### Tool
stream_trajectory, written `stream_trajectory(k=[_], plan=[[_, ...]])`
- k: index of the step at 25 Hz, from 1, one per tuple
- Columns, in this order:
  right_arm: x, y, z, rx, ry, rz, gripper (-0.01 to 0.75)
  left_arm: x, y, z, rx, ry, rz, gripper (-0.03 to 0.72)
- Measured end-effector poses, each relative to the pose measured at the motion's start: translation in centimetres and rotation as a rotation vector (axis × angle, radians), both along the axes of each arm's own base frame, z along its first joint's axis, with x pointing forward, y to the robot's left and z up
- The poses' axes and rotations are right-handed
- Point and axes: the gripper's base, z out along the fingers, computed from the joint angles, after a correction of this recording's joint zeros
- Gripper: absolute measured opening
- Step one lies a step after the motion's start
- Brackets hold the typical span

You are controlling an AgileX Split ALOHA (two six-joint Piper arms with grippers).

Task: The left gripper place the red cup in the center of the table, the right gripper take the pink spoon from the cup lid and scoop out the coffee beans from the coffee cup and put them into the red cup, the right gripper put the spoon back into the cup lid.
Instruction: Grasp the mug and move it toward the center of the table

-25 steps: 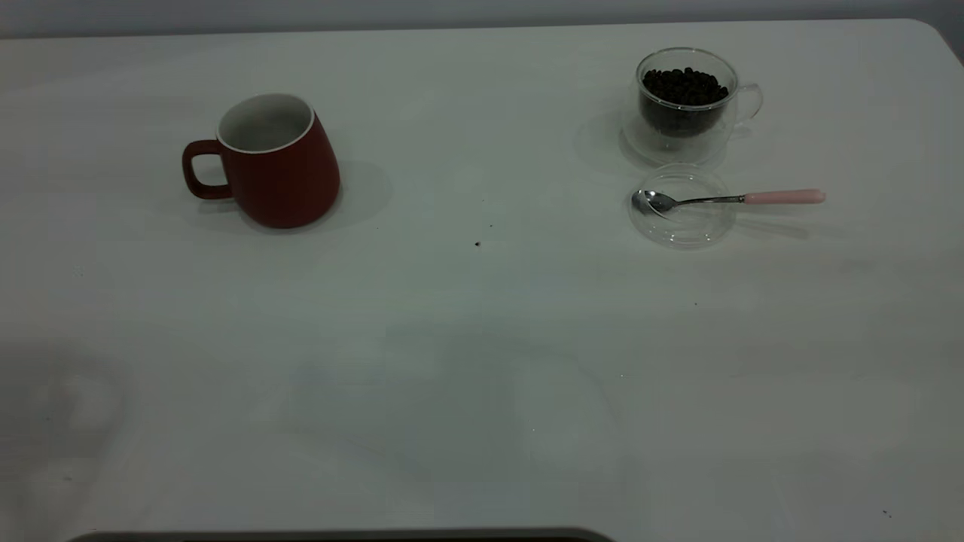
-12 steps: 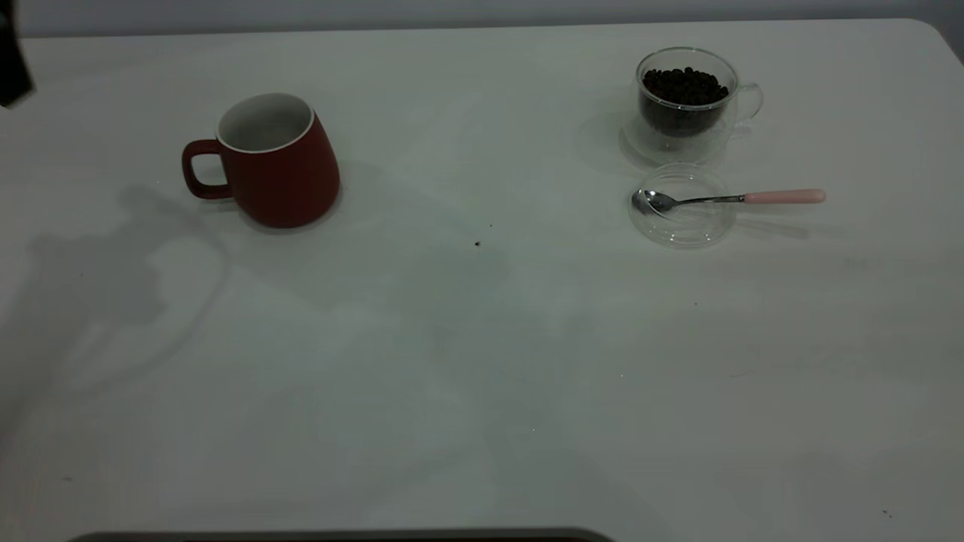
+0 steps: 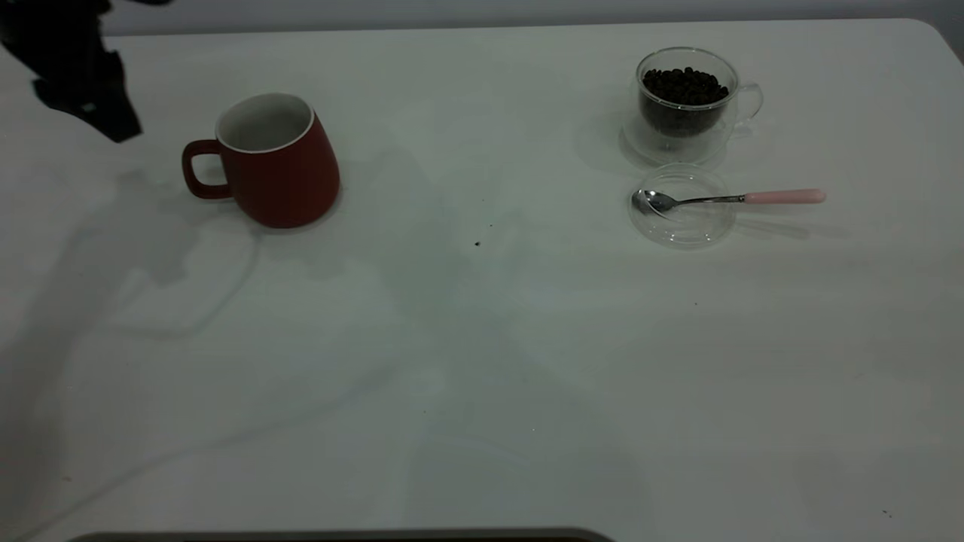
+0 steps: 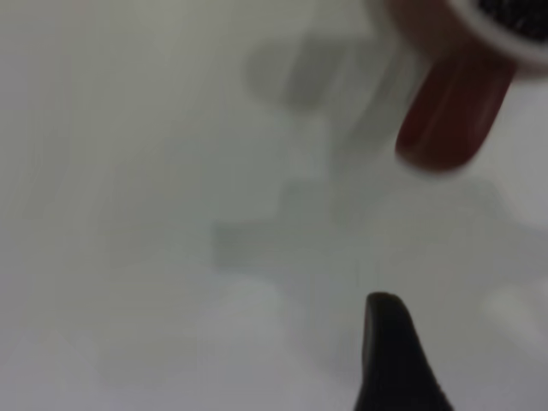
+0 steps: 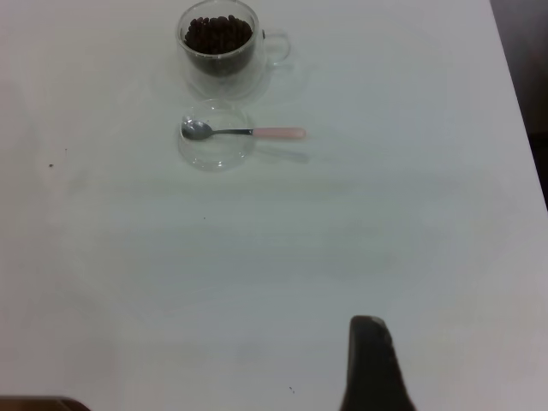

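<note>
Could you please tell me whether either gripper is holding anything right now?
Nothing is held: the red cup and pink spoon rest untouched, clear of the left gripper.

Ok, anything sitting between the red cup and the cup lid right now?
Nothing but bare table and tiny dark specks between the red cup and cup lid, per the exterior view.

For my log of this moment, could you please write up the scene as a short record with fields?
red cup: upright on the table, left of centre, handle toward the left edge, not yet moved
left end effector: above the table's far left corner, apart from the red cup
coffee cup: far right, holding coffee beans
cup lid: just in front of the coffee cup
pink spoon: bowl in the lid, handle pointing right
right end effector: only a fingertip visible, well back from the spoon
</note>
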Motion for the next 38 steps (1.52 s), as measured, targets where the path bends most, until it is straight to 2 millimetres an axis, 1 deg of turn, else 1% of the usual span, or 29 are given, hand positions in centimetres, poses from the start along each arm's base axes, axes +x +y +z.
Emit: stream_trajectory(k=[4,10,16,18,22,28,34,36,38], plan=[[0.0,0.0,0.0,0.000,0.000,0.000,0.537,1.2,-0.8,-1.2,-0.024,-0.004,-0.036,0.493],[0.0,0.0,0.0,0.000,0.000,0.000,0.537,2.9,-1.5,-2.7,-0.025,-0.012,-0.057,0.493],[0.0,0.0,0.0,0.000,0.000,0.000,0.537,3.1,-3.0,-4.3,-0.020,0.013,-0.118,0.493],[0.0,0.0,0.0,0.000,0.000,0.000,0.537,3.0,-3.6,-5.1,-0.014,0.017,-0.152,0.493],[0.0,0.0,0.0,0.000,0.000,0.000,0.537,3.0,-5.7,-6.3,-0.006,0.014,-0.223,0.493],[0.0,0.0,0.0,0.000,0.000,0.000,0.537,3.3,-10.0,-5.8,-0.043,-0.042,-0.282,0.493],[0.0,0.0,0.0,0.000,0.000,0.000,0.537,2.2,-14.3,-5.8,-0.087,-0.052,-0.362,0.493],[0.0,0.0,0.0,0.000,0.000,0.000,0.537,1.9,-14.9,-6.0,-0.088,-0.047,-0.378,0.493],[0.0,0.0,0.0,0.000,0.000,0.000,0.537,1.9,-14.9,-6.1,-0.087,-0.045,-0.377,0.493]])
